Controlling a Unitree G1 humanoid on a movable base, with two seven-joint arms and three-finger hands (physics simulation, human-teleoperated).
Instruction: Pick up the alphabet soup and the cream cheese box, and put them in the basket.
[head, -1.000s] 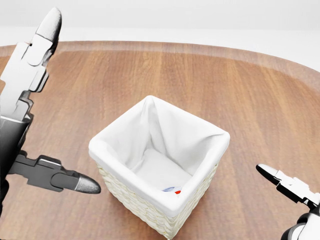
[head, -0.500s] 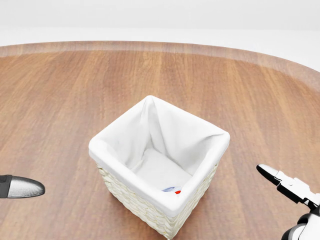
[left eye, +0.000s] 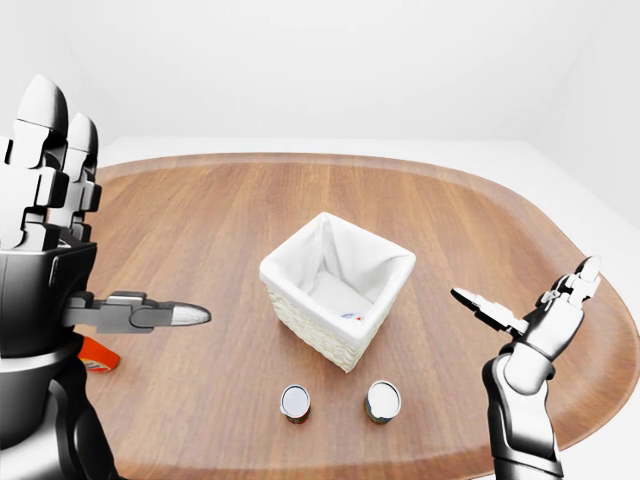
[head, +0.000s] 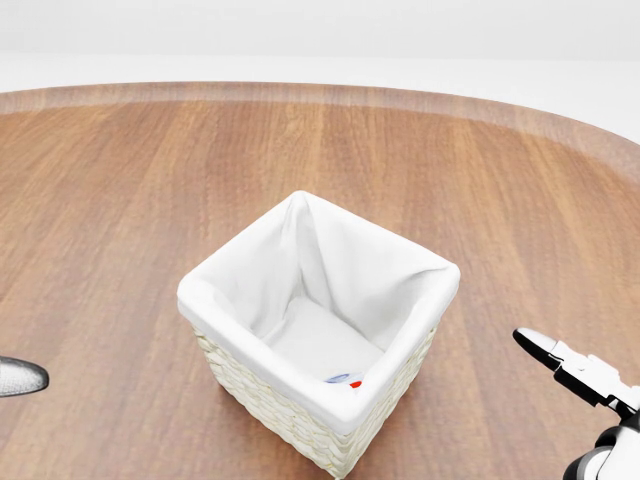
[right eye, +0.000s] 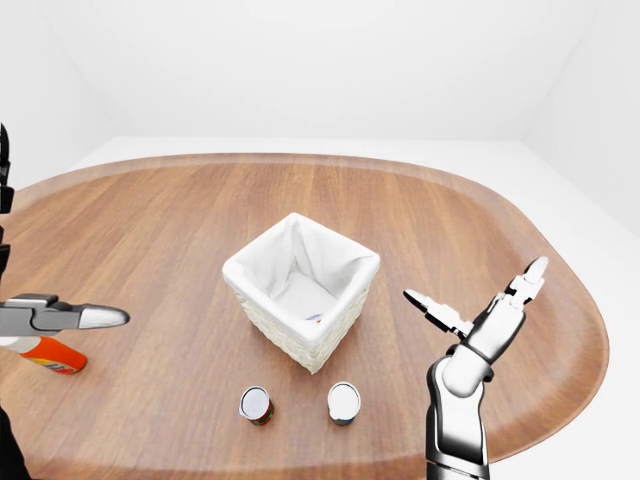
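The white-lined wicker basket stands mid-table. Low inside it, against the near wall, a small blue, white and red piece of something shows; I cannot tell what it is. Two small cans stand below the basket in the left-eye view: a left can with a reddish side and a right can. Which one is the alphabet soup is unclear. My left hand is raised at the left, open and empty, its thumb pointing right. My right hand hovers open and empty to the right of the basket.
An orange-red object lies on the table at the far left, partly behind my left hand. The oval wooden table has its curved edge close behind the right arm and along the bottom of the eye views.
In the head view my left hand has drawn away to the left and down. Only its thumb tip is left at the edge. Right hand and basket are unmoved.
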